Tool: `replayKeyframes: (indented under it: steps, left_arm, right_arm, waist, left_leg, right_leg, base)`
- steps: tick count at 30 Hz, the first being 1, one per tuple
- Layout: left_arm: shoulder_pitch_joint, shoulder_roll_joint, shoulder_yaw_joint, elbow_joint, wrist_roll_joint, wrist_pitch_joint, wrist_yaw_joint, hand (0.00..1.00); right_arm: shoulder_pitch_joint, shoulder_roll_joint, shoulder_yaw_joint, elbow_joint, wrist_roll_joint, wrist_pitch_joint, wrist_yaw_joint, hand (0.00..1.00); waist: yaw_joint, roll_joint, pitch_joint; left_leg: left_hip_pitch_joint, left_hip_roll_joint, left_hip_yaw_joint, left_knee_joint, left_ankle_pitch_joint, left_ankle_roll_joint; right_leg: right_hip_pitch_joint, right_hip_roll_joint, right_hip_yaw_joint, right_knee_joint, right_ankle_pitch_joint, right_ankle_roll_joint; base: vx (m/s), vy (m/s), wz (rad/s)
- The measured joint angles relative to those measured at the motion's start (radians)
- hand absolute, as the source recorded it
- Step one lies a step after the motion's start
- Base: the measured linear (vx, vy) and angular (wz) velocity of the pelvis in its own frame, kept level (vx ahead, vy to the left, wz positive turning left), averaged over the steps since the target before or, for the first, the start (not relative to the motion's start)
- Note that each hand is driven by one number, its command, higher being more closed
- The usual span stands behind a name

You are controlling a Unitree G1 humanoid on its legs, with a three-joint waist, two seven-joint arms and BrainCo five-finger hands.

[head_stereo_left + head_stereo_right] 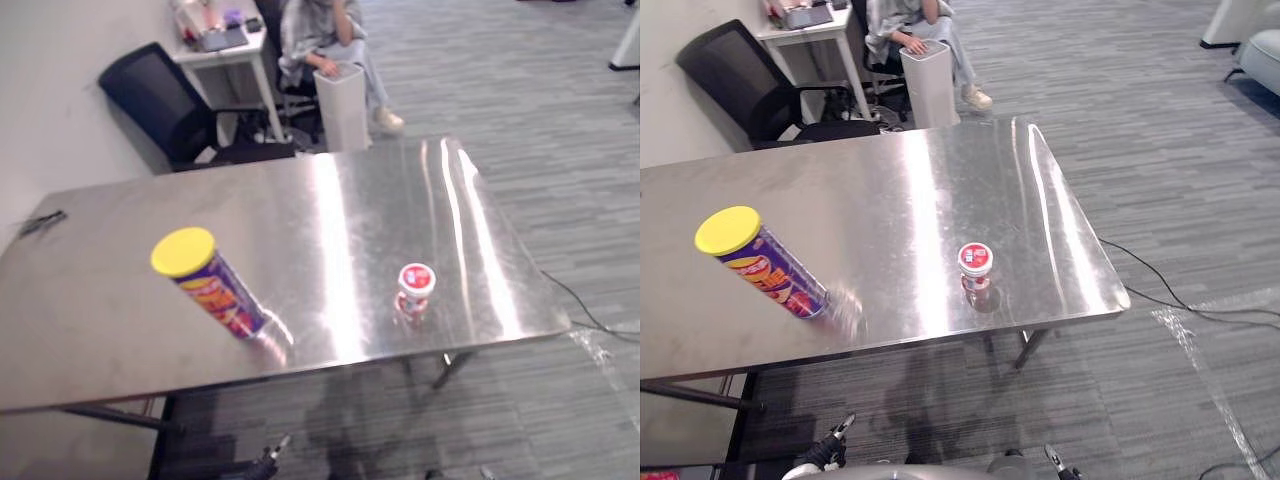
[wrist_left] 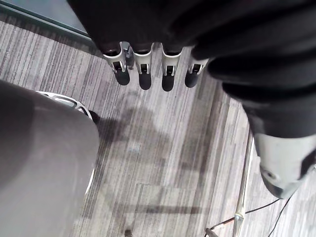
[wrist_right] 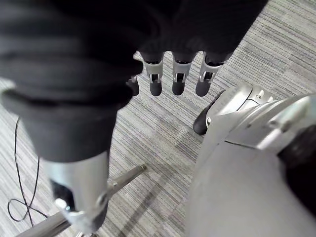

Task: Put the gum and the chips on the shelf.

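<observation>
The chips can [image 1: 210,285], purple with a yellow lid, stands on the left front part of the steel table [image 1: 300,200]. The gum tub [image 1: 415,288], small and white with a red top, stands near the table's front right; it shows again as the gum tub [image 1: 975,270] in the right eye view. My left hand [image 2: 144,79] hangs low over the grey carpet with straight fingers and holds nothing. My right hand [image 3: 177,81] also hangs over the floor, fingers straight and empty. Both hands are well below and away from the can and the tub.
Behind the table stand a black office chair [image 1: 160,100], a white bin [image 1: 342,100] and a small white desk [image 1: 225,45] with a person [image 1: 320,30] seated beside it. A small dark object [image 1: 40,222] lies at the table's far left edge. Grey carpet surrounds the table.
</observation>
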Motion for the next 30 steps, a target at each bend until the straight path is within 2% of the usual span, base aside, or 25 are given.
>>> replayKeyframes:
  steps: [7, 10, 13, 16, 21, 25, 27, 29, 30]
  left_arm:
    - [0.002, 0.011, 0.005, 0.0, 0.036, -0.005, 0.0, 0.0]
    - [0.006, 0.012, 0.007, -0.001, 0.066, -0.005, -0.002, 0.0]
    - [0.015, 0.013, 0.043, -0.002, 0.077, -0.004, -0.004, 0.0]
    - [0.021, 0.019, 0.044, -0.001, 0.078, -0.002, -0.004, 0.0]
    - [0.027, 0.02, 0.066, -0.002, 0.079, 0.003, -0.004, 0.0]
    - [0.028, 0.021, 0.075, -0.003, 0.078, 0.003, -0.004, 0.0]
    - [0.037, 0.018, 0.075, -0.015, 0.077, 0.003, 0.001, 0.0]
    - [0.052, 0.016, 0.074, -0.033, 0.077, 0.002, 0.001, 0.0]
    - [0.056, 0.016, 0.074, -0.038, 0.076, 0.002, 0.002, 0.0]
  right_arm:
    - [-0.015, -0.02, -0.102, 0.002, -0.001, 0.0, -0.008, 0.0]
    - [-0.023, -0.063, -0.234, 0.002, -0.021, 0.005, -0.013, 0.0]
    - [-0.06, -0.141, -0.385, 0.002, -0.074, 0.009, -0.017, 0.0]
    - [-0.117, -0.223, -0.511, 0.0, -0.073, 0.009, -0.039, 0.0]
    - [-0.227, -0.358, -0.623, 0.032, -0.064, 0.009, -0.063, 0.0]
    - [-0.297, -0.416, -0.557, -0.039, -0.056, 0.006, -0.102, 0.0]
    - [-0.288, -0.415, -0.415, -0.246, -0.061, 0.004, -0.142, 0.0]
    - [-0.272, -0.415, -0.342, -0.415, -0.078, -0.004, -0.174, 0.0]
    - [-0.251, -0.415, -0.295, -0.553, -0.1, -0.013, -0.197, 0.0]
  waist:
    - [0.003, -0.028, -0.012]
    - [0.0, -0.024, -0.02]
    - [0.0, -0.024, -0.02]
    - [-0.002, -0.026, -0.021]
    - [-0.008, -0.033, -0.035]
    - [-0.012, -0.036, -0.041]
    - [-0.02, -0.04, -0.04]
    - [-0.026, -0.036, -0.042]
    - [-0.027, -0.037, -0.042]
  left_leg:
    - [0.034, -0.014, -0.012, -0.114, 0.077, -0.005]
    - [0.032, -0.016, -0.014, -0.155, 0.106, -0.005]
    - [0.03, -0.015, -0.015, -0.159, 0.107, -0.007]
    - [0.025, -0.018, -0.016, -0.159, 0.105, -0.01]
    - [-0.002, -0.028, -0.025, -0.155, 0.112, 0.001]
    - [0.002, -0.029, -0.024, -0.154, 0.11, 0.002]
    - [0.004, -0.028, -0.022, -0.154, 0.108, 0.001]
    - [0.003, -0.03, -0.015, -0.154, 0.105, 0.001]
    - [0.002, -0.033, -0.01, -0.154, 0.102, -0.002]
  right_leg:
    - [0.01, -0.005, -0.059, -0.052, 0.007, -0.011]
    - [-0.007, -0.002, -0.071, -0.061, 0.01, -0.012]
    - [-0.008, -0.001, -0.079, -0.064, 0.004, -0.014]
    - [-0.009, -0.001, -0.083, -0.069, 0.01, -0.013]
    - [-0.021, -0.001, -0.087, -0.08, 0.035, -0.008]
    - [-0.022, -0.003, -0.086, -0.075, 0.036, -0.007]
    - [-0.029, -0.007, -0.081, -0.067, 0.037, -0.007]
    - [-0.037, -0.01, -0.076, -0.061, 0.036, -0.007]
    - [-0.043, -0.013, -0.07, -0.061, 0.036, -0.007]
  base:
    - [-0.07, -0.038, 0.04]
    - [-0.11, -0.026, 0.04]
    - [-0.06, -0.012, 0.0]
    - [-0.01, -0.004, 0.02]
    - [0.07, 0.0, 0.04]
    - [0.04, -0.001, -0.01]
    - [-0.02, -0.005, -0.06]
    - [-0.04, 0.01, -0.13]
    - [-0.05, 0.018, -0.18]
